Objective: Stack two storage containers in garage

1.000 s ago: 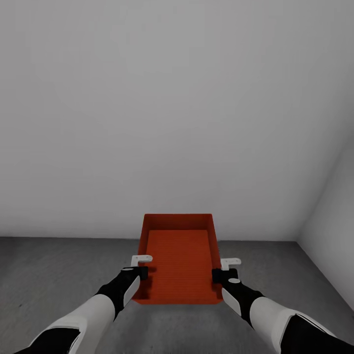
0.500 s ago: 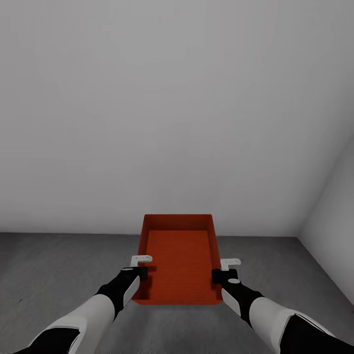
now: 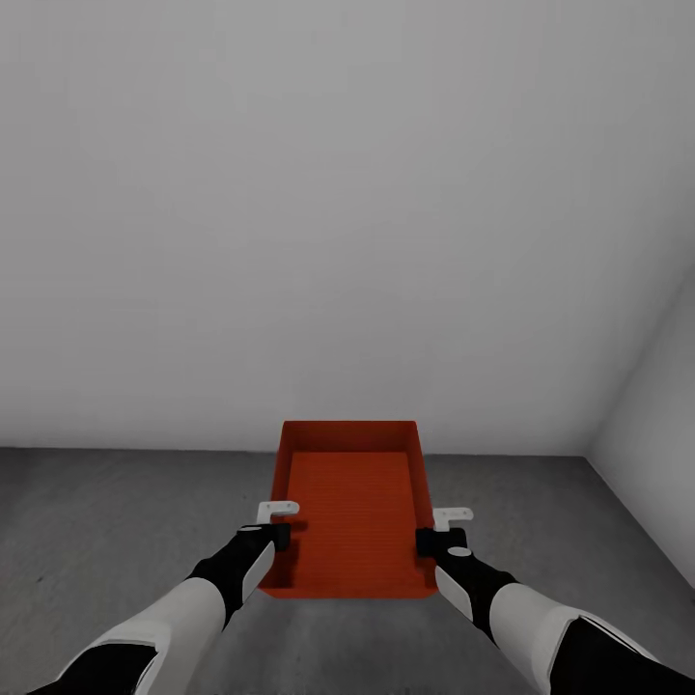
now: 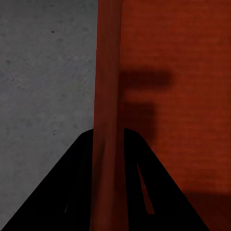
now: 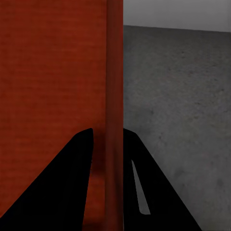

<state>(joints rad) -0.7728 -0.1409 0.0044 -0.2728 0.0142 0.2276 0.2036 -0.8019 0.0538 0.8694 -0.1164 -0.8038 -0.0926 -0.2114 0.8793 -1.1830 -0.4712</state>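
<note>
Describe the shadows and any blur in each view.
Head view: soft, even light; the orange-red ribbed storage container has only faint shading on the grey concrete floor.
Left wrist view: a soft-edged dark gripper-shaped shadow falls inside the container; its near wall is smeared.
Right wrist view: the pinched wall blurs similarly.

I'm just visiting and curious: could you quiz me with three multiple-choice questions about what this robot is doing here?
1. Where is the storage container?
A. held between both arms
B. on a shelf
C. against the wall

2. What colour is it?
A. blue
B. orange-red
C. green

3. How do the left gripper and right gripper stand?
A. both hanging free
B. each shut on a side wall
C. one shut, one free

Answers: 1 A, it sits between the arms above the grey floor. 2 B, every view shows orange-red. 3 B, wrist views show fingers straddling a wall.
</note>
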